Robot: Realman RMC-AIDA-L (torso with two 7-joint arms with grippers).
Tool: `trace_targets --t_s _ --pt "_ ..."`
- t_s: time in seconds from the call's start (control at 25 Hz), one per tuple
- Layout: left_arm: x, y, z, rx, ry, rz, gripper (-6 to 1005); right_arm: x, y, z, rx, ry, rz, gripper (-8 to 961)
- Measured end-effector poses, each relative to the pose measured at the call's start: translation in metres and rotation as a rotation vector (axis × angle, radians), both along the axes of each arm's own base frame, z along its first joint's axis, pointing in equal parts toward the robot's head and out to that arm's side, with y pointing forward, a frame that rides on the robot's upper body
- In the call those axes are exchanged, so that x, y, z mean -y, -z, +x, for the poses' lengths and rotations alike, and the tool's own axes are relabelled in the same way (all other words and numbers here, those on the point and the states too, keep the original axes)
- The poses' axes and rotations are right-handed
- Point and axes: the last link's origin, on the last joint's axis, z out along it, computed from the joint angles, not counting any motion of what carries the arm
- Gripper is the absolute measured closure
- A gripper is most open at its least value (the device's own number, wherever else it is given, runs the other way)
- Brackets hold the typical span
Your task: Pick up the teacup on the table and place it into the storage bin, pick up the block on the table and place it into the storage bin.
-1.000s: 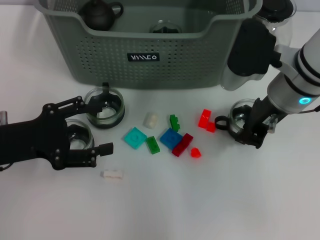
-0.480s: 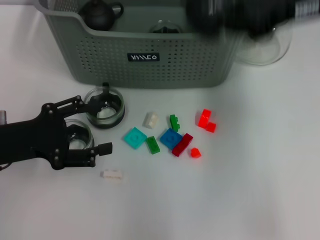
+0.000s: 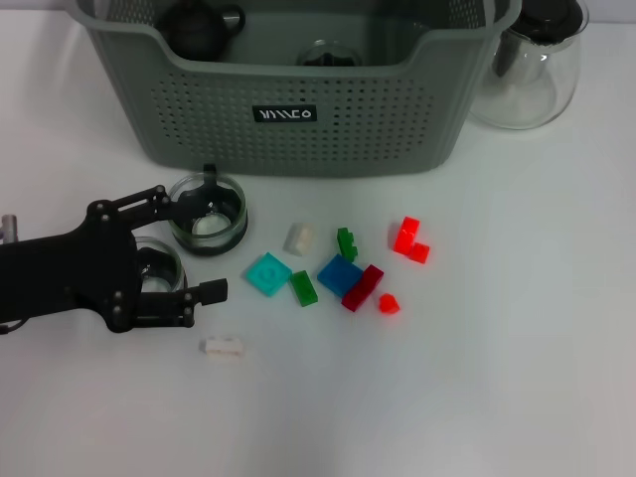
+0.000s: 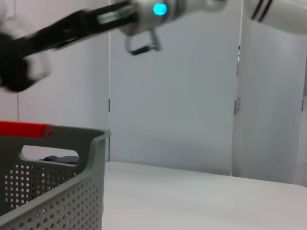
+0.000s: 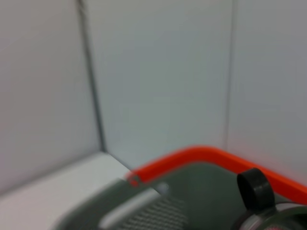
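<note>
Left black gripper (image 3: 184, 243), jaws spread well above the clear glass teacup (image 3: 157, 270) at eight o'clock, would close on nothing but air.

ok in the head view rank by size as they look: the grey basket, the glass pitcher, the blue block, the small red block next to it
1. Grey basket, by far the largest.
2. Glass pitcher, partly cut off by the frame.
3. Blue block.
4. Small red block, the smallest.
</note>
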Motion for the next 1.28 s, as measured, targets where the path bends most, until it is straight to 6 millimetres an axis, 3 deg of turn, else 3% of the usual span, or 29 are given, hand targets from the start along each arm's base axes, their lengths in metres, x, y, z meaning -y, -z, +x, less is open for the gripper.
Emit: trace_targets --t_s 0.24,0.4,0.56,0.72,0.96,1.28 --pt "0.000 0.002 0.001 0.008 0.000 -0.006 100 -0.036 0.048 -0.018 0.322 0.179 0.072 897" --pt "-0.001 0.002 0.003 0.012 0.003 -0.009 100 -0.045 0.072 -0.011 0.457 0.227 0.068 897" --pt "-0.001 0.002 0.003 0.013 0.004 -0.011 100 -0.044 0.075 -0.002 0.487 0.239 0.056 896" --pt "-0.001 0.001 0.003 0.012 0.005 -0.010 99 -0.040 0.078 0.025 0.514 0.288 0.021 896" --pt "-0.001 0.003 0.003 0.011 0.005 -0.011 99 -0.036 0.080 0.046 0.523 0.321 0.004 896" --pt "0.000 0.003 0.002 0.014 0.000 -0.010 99 -0.033 0.083 0.051 0.508 0.330 -0.022 895"
